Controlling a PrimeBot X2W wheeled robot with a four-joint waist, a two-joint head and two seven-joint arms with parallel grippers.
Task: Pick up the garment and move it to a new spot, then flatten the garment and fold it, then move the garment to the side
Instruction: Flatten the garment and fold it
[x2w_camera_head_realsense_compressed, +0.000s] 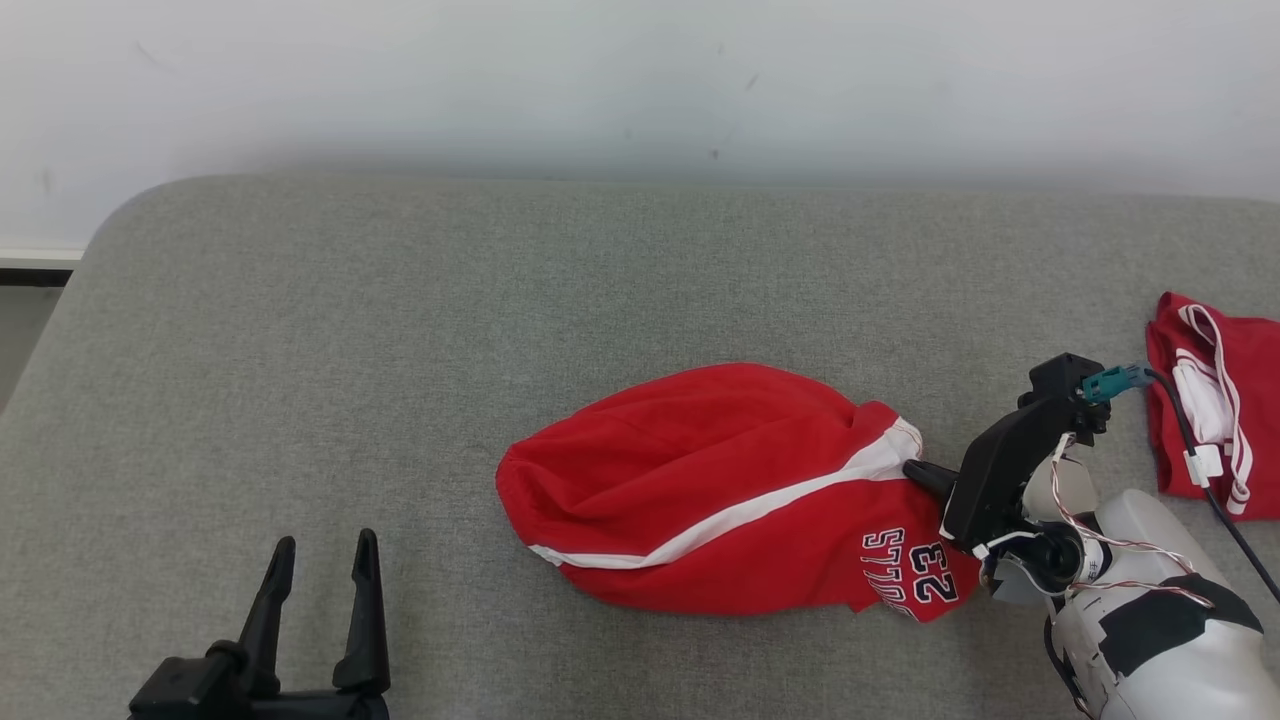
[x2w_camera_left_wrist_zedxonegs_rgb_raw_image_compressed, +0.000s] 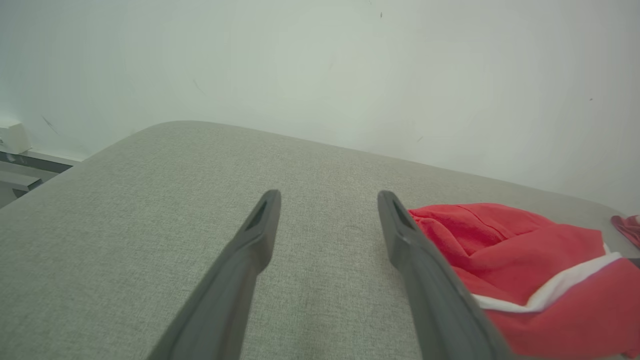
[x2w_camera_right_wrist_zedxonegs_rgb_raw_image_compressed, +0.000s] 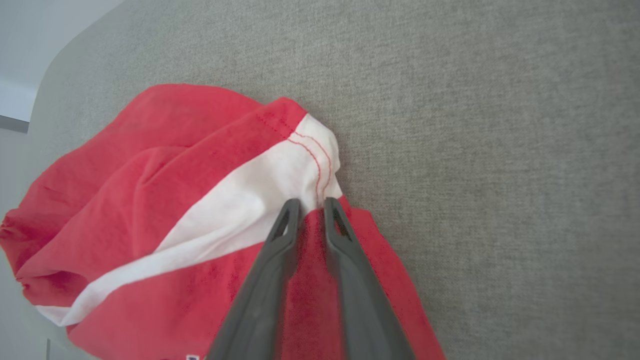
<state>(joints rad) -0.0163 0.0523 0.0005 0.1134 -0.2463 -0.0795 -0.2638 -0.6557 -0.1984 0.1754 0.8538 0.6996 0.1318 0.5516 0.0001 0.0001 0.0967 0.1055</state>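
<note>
The right wrist view gave what the others could not. The right gripper (x2w_camera_right_wrist_zedxonegs_rgb_raw_image_compressed: 310, 206) had its two fingers drawn close together on the hem of the garment (x2w_camera_right_wrist_zedxonegs_rgb_raw_image_compressed: 150, 200), just where the white stripe met the stitched edge. A ridge of red cloth was pinched in the narrow gap between them. In the head view that gripper showed as dark tips pressed into the cloth's edge, with the grip itself hidden behind the wrist.

The head view added the number "23" and some lettering printed on the garment's corner, just beneath the right wrist. It also showed a second red piece (x2w_camera_head_realsense_compressed: 1215, 400) with white trim, lying well apart on the other side of the right arm from the garment. The left wrist view caught a sliver of that piece at its right edge.

The left gripper (x2w_camera_head_realsense_compressed: 325, 545) stood spread wide with nothing between its fingers, well above the grey pad (x2w_camera_head_realsense_compressed: 400, 350). In its own wrist view the right finger crossed in front of the garment. The head view showed bare pad between them, so the cloth lay near its right side without touching.

The garment lay in a rumpled mound on the pad. Its bulk stretched ahead of the right gripper's fingertips and off to their left, toward the left gripper.
</note>
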